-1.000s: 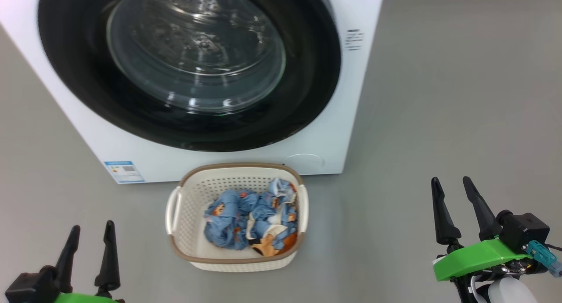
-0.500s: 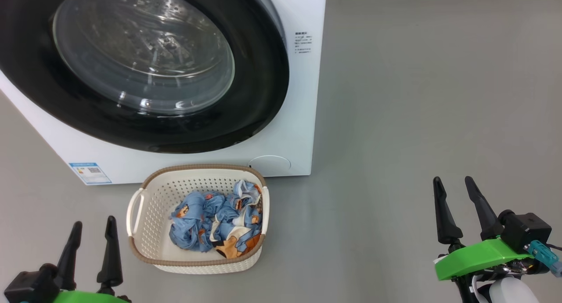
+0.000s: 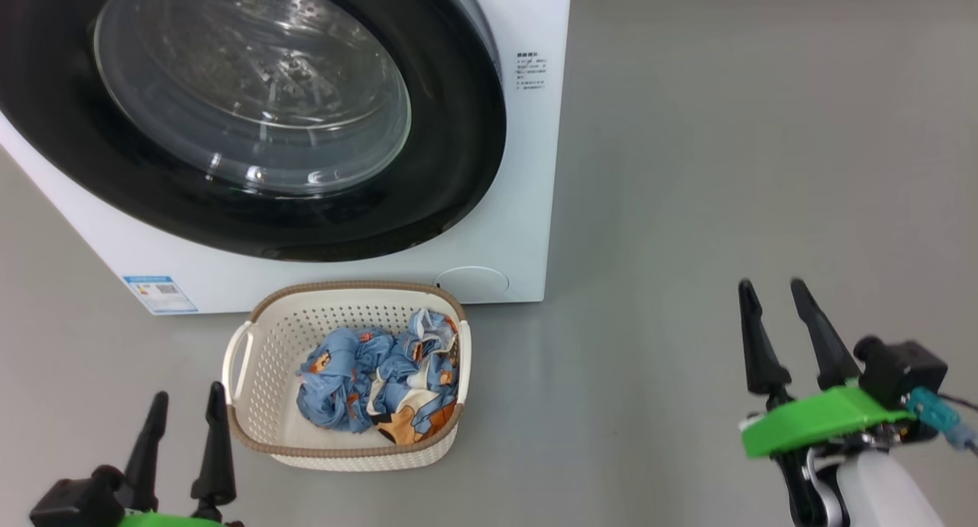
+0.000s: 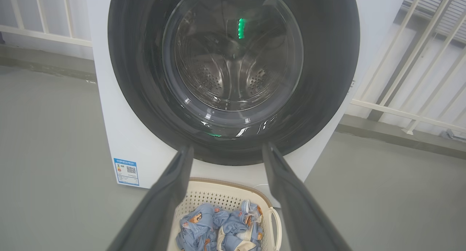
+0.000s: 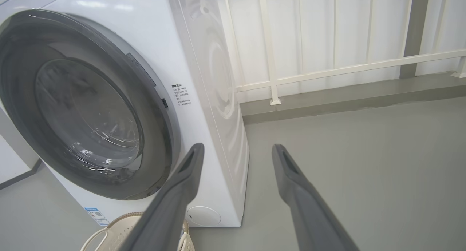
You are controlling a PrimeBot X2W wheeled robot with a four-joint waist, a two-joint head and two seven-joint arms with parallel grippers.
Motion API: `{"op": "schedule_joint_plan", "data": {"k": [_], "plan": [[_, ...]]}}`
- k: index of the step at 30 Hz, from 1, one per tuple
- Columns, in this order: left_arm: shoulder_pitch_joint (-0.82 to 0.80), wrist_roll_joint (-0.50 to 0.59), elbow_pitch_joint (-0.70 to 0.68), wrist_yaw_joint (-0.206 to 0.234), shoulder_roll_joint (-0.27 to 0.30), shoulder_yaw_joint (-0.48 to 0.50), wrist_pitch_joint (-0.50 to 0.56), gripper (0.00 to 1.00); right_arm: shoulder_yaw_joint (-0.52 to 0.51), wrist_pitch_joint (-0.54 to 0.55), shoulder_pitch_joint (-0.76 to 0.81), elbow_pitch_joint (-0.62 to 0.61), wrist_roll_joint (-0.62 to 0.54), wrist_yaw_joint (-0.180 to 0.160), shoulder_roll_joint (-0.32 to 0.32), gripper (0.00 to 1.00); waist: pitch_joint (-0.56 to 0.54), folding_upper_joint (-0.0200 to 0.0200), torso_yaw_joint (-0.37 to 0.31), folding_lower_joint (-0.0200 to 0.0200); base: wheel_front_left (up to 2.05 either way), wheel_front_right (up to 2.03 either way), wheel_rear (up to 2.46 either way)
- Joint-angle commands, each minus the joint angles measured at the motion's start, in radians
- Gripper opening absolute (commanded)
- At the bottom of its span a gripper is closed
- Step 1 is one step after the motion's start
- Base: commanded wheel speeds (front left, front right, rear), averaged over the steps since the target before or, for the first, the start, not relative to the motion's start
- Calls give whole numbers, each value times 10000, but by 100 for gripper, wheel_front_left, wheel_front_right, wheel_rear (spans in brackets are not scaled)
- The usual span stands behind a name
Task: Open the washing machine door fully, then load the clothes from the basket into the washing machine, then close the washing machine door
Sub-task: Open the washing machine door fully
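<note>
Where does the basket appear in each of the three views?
Head view: basket lower left of centre, on the floor in front of the washer.
Left wrist view: basket at the bottom edge, centre.
Right wrist view: basket in the bottom left corner, partly cut off.
Shared landmark: blue label on the washer's lower front, up and left of the basket.

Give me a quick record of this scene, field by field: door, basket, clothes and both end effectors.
washing machine door: slightly ajar, latch edge standing off the washing machine front
basket: on the floor just in front of the machine, below the door
clothes: bunched inside the basket
left end effector: open, empty, at the basket's left
right end effector: open, empty, over floor far to the basket's right
task stage: door not yet fully opened
</note>
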Motion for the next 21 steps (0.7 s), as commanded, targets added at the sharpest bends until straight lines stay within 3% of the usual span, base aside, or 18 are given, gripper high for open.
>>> {"op": "schedule_joint_plan", "data": {"k": [1,6,11,16,21], "plan": [[-74,-75,-286,7,157,280,-67,100,283,-122,-601,-210,204,56,-11,0,68,0,54,0,0,0,0],[-138,-156,-300,6,119,89,-67,100,410,-122,-1518,-221,1010,56,-38,0,281,0,249,0,0,0,0],[-316,-334,-298,6,133,-101,-67,100,741,-122,-2514,-51,2873,56,-145,0,608,0,537,0,0,0,0],[-596,-541,-252,6,145,-421,-67,100,1380,-122,-3622,478,5465,56,-610,0,1038,0,910,0,0,0,0],[-950,-696,-233,6,78,-652,-67,100,2403,238,-4691,430,8258,56,-1567,0,1512,0,1322,0,0,0,0]]}}
